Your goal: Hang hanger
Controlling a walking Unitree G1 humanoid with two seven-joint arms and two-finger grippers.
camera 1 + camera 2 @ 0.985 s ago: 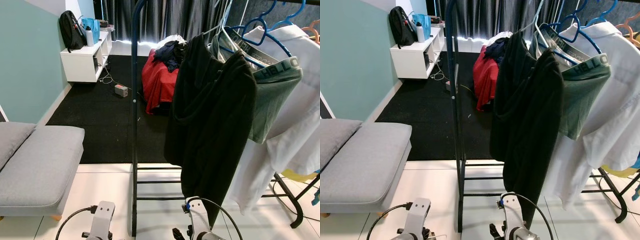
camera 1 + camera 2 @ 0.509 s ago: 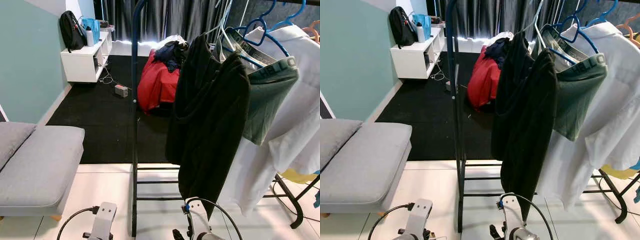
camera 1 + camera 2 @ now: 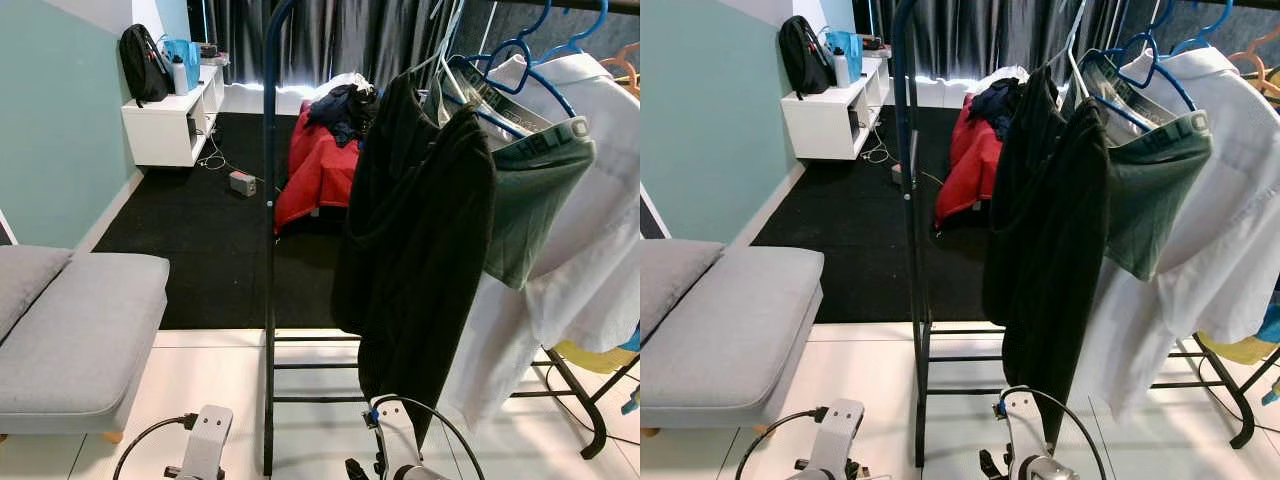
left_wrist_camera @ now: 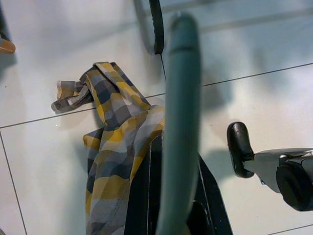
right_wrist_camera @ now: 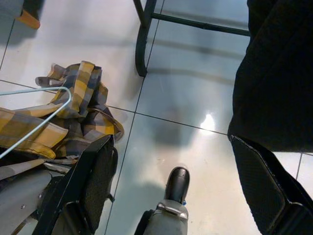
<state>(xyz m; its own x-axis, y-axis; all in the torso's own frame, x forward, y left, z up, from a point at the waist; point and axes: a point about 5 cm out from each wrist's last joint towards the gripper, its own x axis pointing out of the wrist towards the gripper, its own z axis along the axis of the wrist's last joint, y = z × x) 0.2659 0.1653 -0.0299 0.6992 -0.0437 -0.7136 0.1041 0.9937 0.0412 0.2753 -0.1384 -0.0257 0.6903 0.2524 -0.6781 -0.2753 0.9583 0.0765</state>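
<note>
My left gripper [image 4: 176,159] is shut on a pale teal hanger [image 4: 181,112] that carries a yellow and grey plaid shirt [image 4: 117,142], held low over the white tiled floor. The right wrist view shows that hanger [image 5: 36,115] and plaid shirt [image 5: 80,105] beside my right gripper [image 5: 171,142], which is open with nothing between its fingers. Ahead stands a clothes rack with a dark upright pole [image 3: 268,250]. On it hang a black garment [image 3: 420,250], green shorts [image 3: 535,200] and a white shirt [image 3: 590,250] on blue hangers [image 3: 520,50]. Both silver arms [image 3: 205,445] show at the bottom edge.
A grey sofa seat [image 3: 70,330] stands at the left. Behind the rack lies a black carpet [image 3: 200,240] with a red cloth heap [image 3: 315,165], a white shelf unit [image 3: 170,120] and a black backpack [image 3: 140,60]. The rack's foot [image 5: 141,54] curves onto the tiles nearby.
The clothes on the rack sway slightly, the black garment drifting a little left. The red cloth behind shifts shape. My arms stay where they were.
</note>
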